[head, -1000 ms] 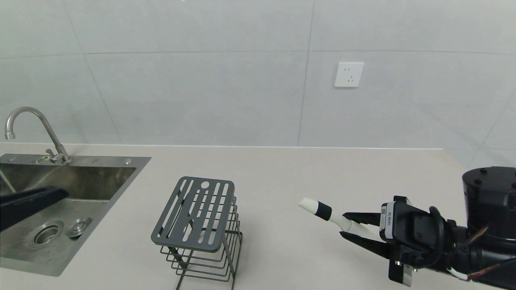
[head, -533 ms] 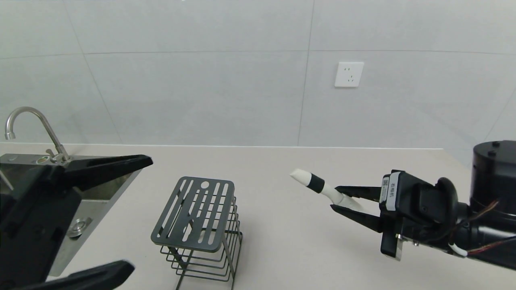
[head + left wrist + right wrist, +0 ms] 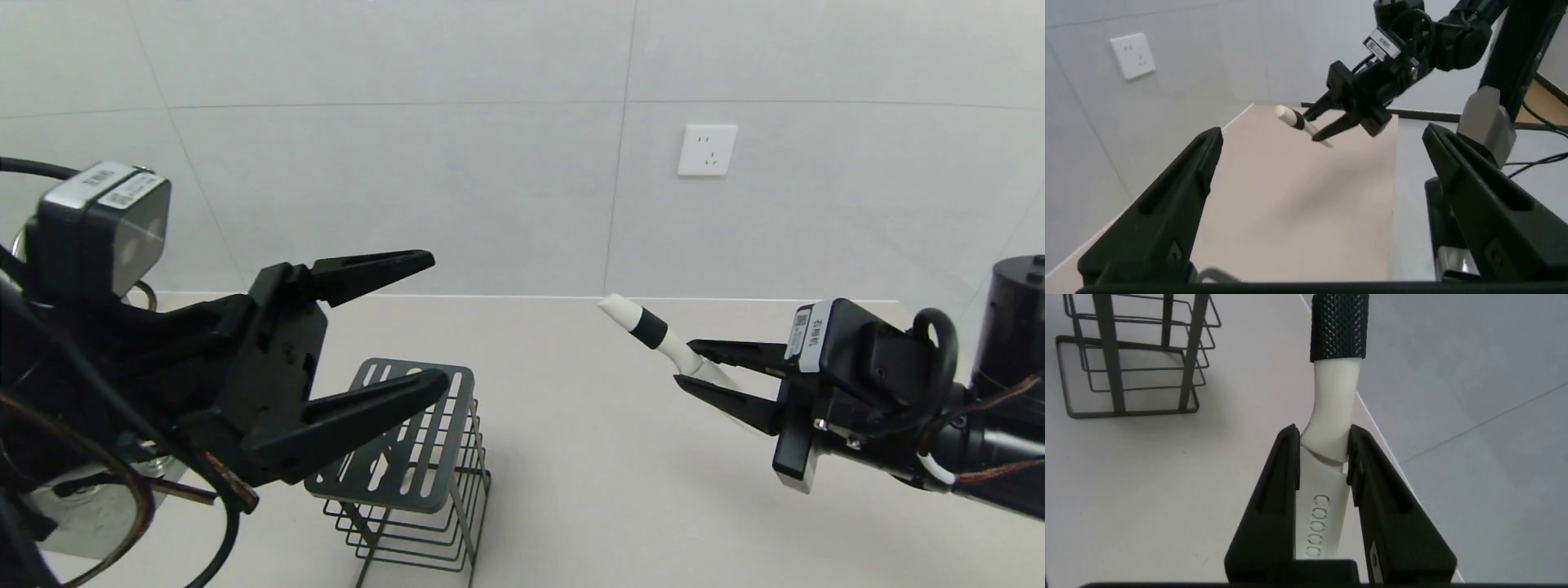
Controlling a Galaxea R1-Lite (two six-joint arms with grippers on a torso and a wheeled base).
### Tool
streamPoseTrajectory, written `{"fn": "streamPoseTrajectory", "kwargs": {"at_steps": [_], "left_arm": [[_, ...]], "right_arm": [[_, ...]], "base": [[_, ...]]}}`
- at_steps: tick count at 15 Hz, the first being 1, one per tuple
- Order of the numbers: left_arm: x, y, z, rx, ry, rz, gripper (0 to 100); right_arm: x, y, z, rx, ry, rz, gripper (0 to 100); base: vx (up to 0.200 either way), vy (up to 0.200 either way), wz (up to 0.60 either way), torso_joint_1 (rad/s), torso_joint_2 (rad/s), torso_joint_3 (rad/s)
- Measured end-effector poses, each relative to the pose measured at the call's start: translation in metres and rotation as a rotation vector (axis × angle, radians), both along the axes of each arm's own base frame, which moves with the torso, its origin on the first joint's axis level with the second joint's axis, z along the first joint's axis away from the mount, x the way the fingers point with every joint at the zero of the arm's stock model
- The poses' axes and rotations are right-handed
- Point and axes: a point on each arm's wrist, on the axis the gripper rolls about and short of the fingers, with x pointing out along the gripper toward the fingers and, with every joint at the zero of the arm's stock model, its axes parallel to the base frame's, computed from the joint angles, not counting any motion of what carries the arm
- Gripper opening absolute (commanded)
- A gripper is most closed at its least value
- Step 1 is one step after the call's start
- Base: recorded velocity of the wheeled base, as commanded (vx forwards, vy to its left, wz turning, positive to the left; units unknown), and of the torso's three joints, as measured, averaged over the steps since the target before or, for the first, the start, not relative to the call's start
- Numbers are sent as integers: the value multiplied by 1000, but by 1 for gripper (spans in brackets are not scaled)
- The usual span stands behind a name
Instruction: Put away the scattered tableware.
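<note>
The pale table [image 3: 571,474] runs back to a grey tiled wall, and the slotted wire rack [image 3: 412,469] stands on its near part, serving as the landmark here. The left pincer [image 3: 439,320] hangs in the air just left of the rack and higher than it, released, its 2 black fingers spread wide; in the head view the lower finger crosses the rack's slotted top plate. A corner of the steel sink [image 3: 61,527] shows to the rack's left, behind that arm. The right pincer [image 3: 684,362] is well to the right of the rack and raised off the table, clenched on 1 white knife [image 3: 645,327]; it grips the flat white part just below the handle. The handle, with its 1 black knurled band, points toward the rack's side and slightly upward. A white wall socket [image 3: 706,150] sits on the wall above and right of the rack.
</note>
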Motion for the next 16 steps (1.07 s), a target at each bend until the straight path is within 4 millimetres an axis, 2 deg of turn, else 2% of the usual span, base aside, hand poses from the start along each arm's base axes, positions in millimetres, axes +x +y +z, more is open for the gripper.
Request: {"fn": "streamPoseTrajectory", "kwargs": {"at_steps": [6, 9, 13, 16], "left_arm": [[22, -26, -19, -77, 193, -71, 100], [31, -49, -19, -127, 241, -44, 100], [27, -78, -22, -139, 254, -85, 100], [26, -91, -19, -155, 231, -87, 100]], "right_arm": [[3, 0, 10, 49, -26, -20, 0], [5, 1, 15, 61, -39, -44, 0], [7, 2, 19, 69, -49, -50, 0], [9, 3, 24, 89, -55, -60, 0]], "base": [[0, 0, 0, 0, 0, 0], [0, 0, 0, 0, 0, 0], [0, 0, 0, 0, 0, 0], [0, 0, 0, 0, 0, 0]]}}
